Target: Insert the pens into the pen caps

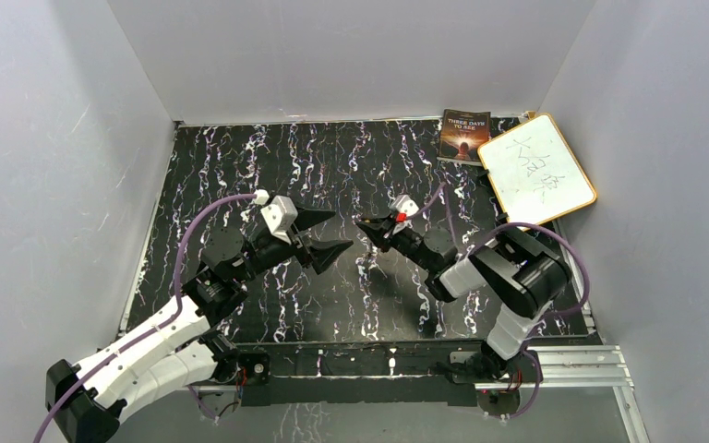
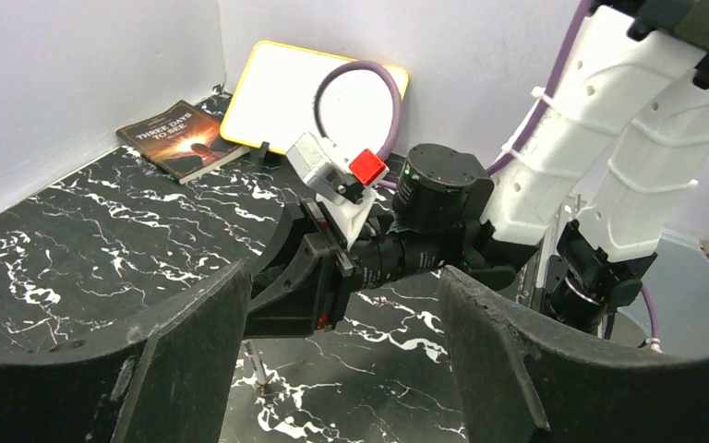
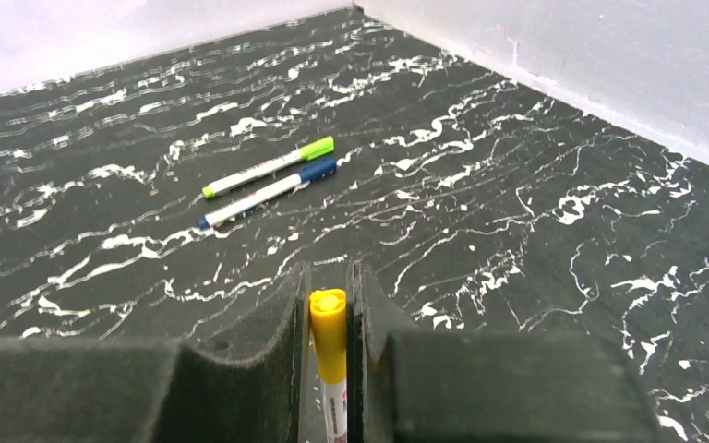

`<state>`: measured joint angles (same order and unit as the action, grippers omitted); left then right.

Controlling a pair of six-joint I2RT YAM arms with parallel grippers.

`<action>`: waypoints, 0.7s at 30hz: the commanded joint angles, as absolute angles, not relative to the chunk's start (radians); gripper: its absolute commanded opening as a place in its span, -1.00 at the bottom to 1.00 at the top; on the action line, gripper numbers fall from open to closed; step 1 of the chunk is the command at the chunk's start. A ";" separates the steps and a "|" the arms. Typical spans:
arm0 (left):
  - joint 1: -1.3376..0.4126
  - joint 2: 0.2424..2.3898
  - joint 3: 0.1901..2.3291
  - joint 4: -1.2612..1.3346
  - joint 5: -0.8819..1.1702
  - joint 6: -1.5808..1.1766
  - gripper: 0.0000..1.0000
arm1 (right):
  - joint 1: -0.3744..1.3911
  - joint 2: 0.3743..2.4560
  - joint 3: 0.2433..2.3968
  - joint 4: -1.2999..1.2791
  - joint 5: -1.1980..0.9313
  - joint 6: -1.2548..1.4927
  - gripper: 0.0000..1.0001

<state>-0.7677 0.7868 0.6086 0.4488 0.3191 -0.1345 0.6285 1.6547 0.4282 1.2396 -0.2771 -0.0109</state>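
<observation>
Marbled table (image 3: 517, 185); right tool (image 3: 329, 277) pinches yellow cap (image 3: 329, 337), seemingly holding a pen (image 3: 336, 411).

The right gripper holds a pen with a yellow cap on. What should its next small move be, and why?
Probably lower the right gripper and lay the yellow-capped pen on the table. Its cap looks seated, the green-capped pen and blue-capped pen lie capped, and the left gripper is open and empty.

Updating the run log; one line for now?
left gripper open | right gripper shut on yellow pen | green pen, blue pen lying capped
</observation>
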 commanded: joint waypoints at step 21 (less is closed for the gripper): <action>-0.765 0.703 0.653 0.366 0.126 -0.167 0.45 | 0.630 1.679 1.075 0.348 -0.190 0.536 -1.00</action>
<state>-0.7677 0.7444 0.6155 0.3885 0.2184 -0.1608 0.6281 1.6047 0.9577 0.6479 -0.2447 0.3187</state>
